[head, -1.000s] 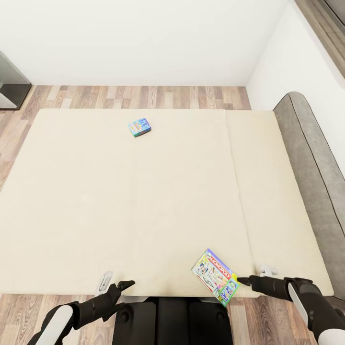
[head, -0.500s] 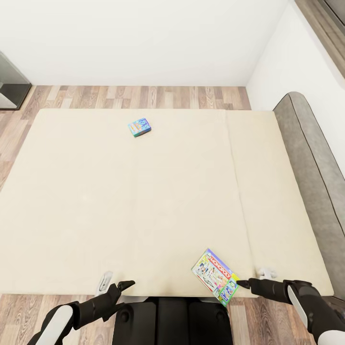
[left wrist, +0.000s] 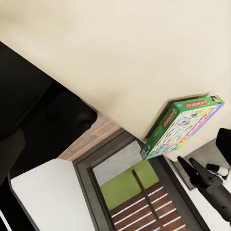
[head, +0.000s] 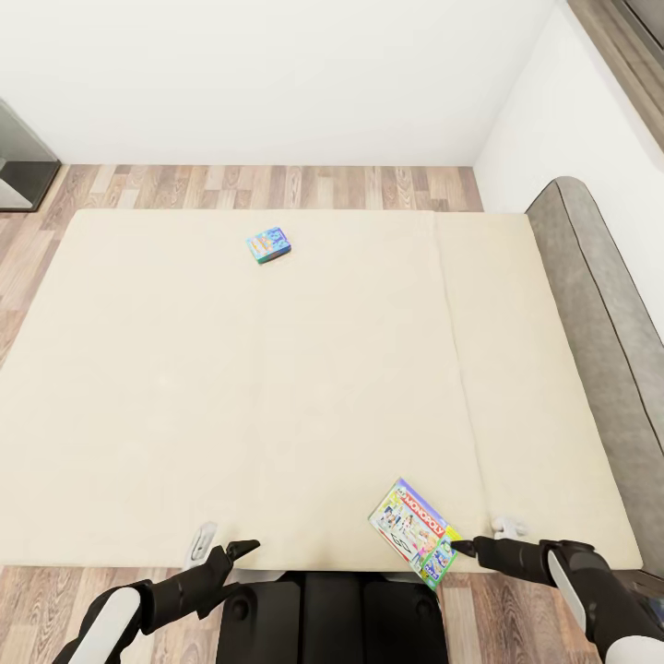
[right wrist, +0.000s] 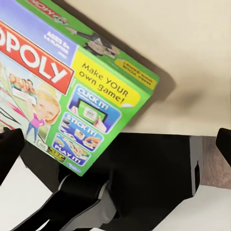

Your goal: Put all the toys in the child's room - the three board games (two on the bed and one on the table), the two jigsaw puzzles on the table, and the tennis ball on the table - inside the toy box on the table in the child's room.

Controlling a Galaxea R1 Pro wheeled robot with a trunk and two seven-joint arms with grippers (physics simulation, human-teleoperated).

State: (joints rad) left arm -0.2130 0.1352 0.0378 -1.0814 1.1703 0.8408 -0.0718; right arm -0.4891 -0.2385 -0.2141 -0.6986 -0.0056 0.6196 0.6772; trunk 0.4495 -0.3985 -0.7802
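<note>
Head view: right gripper [head: 464,546], fingers spread and holding nothing, has edged closer to the Monopoly box [head: 416,532] overhanging the bed [head: 277,387] edge, indicating pickup imminent; blue game [head: 268,245] lies far off.

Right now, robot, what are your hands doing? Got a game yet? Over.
Right gripper open, tips beside the Monopoly box, not gripping. Left gripper idle at the bed's near edge. Blue game far across the bed. Nothing in the way.

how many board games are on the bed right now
2: the blue one lies far across the bed; the Monopoly box lies at the near edge, beside the right gripper.
</note>
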